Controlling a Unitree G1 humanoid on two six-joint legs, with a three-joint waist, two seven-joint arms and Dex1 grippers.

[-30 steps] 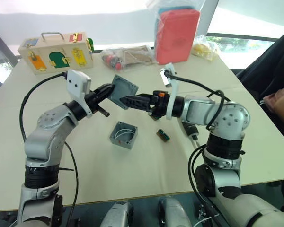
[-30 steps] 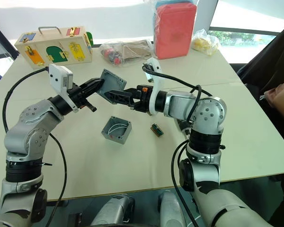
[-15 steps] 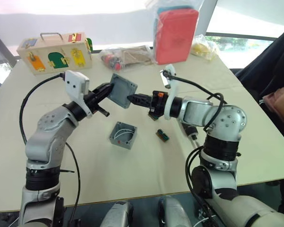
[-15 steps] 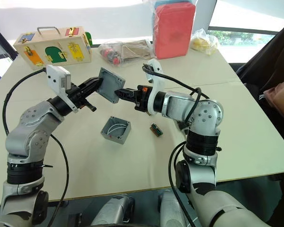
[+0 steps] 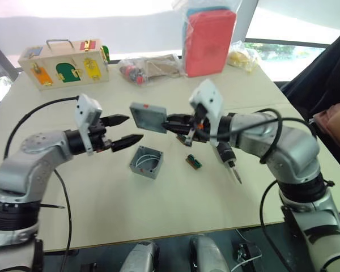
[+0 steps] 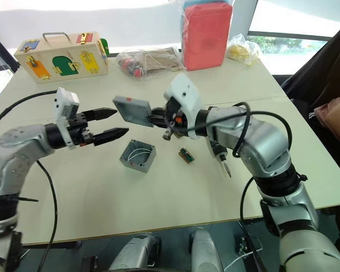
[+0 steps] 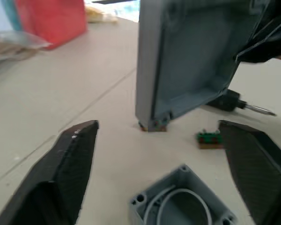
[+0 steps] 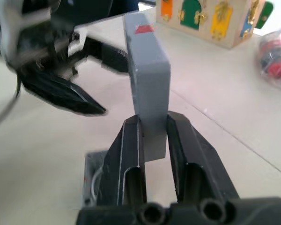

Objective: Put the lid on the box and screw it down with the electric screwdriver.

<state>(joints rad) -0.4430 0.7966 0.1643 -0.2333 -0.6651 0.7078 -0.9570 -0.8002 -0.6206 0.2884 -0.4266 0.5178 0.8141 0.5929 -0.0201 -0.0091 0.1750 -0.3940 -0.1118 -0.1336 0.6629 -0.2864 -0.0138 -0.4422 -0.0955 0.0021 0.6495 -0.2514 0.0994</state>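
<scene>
On the pale tabletop (image 5: 158,215) the task looks early to me: nothing is fitted or screwed yet. My right gripper (image 5: 169,120) is clamped on one edge of the shallow square grey plastic lid (image 5: 148,117), holding it in the air, above and a little beyond the small deep grey plastic junction box (image 5: 147,162). That box sits open on the table with white wire curled inside. My left gripper (image 5: 123,129) hangs beside the lid with its two black fingers spread apart and nothing between them. The slim black pen-style electric screwdriver (image 5: 229,160) lies untouched on the table under my right forearm, bit pointing toward me.

What is left, as I judge it: turn the lid flat, seat it on the box, then fetch the screwdriver and drive the corner screws.

Counting: one lid, one box, one screwdriver, and two small green connector blocks near the box. At the far edge stand one wooden latch box (image 5: 66,60), one tall red pack (image 5: 210,41) and two clear bags.
</scene>
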